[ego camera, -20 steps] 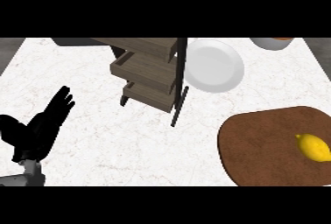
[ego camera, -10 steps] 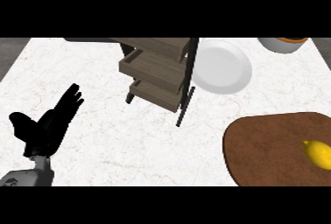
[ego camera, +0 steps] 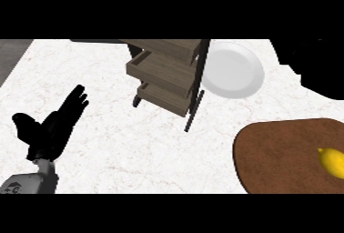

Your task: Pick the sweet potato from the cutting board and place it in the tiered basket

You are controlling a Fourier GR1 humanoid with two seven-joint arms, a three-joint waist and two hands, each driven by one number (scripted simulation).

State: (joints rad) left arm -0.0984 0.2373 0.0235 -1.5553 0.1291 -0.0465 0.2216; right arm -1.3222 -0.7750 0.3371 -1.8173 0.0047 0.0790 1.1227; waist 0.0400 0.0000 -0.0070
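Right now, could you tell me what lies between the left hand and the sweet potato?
Head view: between black left hand and yellow sweet potato, only white marble counter and round brown cutting board.

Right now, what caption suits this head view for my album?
Open left hand at the counter's left; tiered basket and white plate behind; yellow sweet potato on the cutting board.

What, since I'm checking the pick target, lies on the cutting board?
One yellow sweet potato lies on the cutting board, partly cut off by the view's right edge.
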